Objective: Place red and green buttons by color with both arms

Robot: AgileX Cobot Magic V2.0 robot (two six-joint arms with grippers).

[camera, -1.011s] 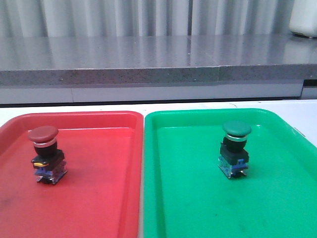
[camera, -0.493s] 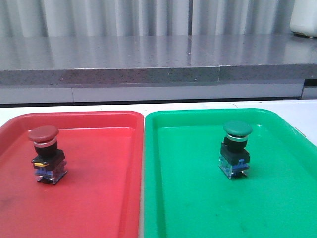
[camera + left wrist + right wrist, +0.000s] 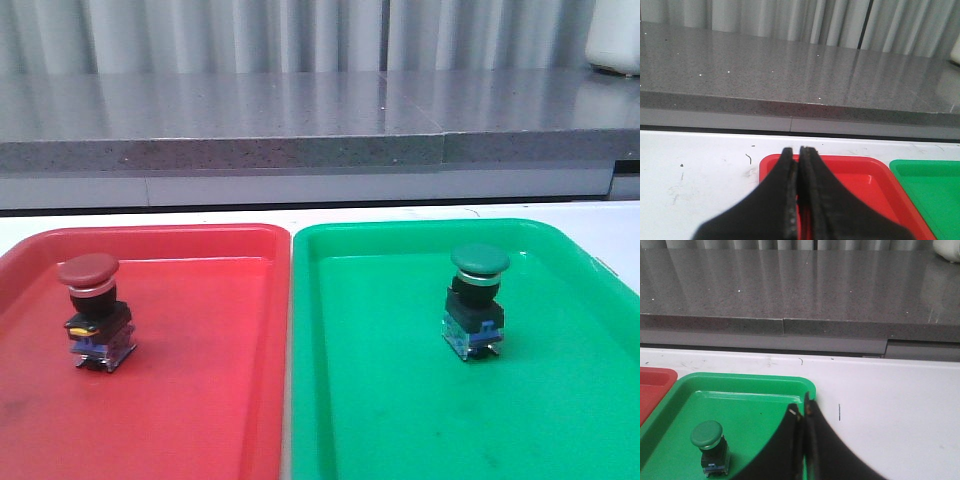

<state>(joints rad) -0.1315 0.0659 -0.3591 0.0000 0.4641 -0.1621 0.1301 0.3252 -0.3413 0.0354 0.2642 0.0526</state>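
Note:
The red button (image 3: 93,310), with a dark-red cap, stands upright in the red tray (image 3: 190,400) at its left side. The green button (image 3: 476,300) stands upright in the green tray (image 3: 400,420) and also shows in the right wrist view (image 3: 710,446). My left gripper (image 3: 798,152) is shut and empty, above the red tray's far left corner (image 3: 771,162); the red button is hidden there. My right gripper (image 3: 802,407) is shut and empty, above the green tray's far right corner (image 3: 807,384), well apart from the green button. Neither gripper shows in the front view.
The two trays lie side by side on a white table (image 3: 300,215). A grey stone ledge (image 3: 300,150) runs along the back. A white object (image 3: 612,40) stands on it at the far right. Bare white table (image 3: 890,405) lies right of the green tray.

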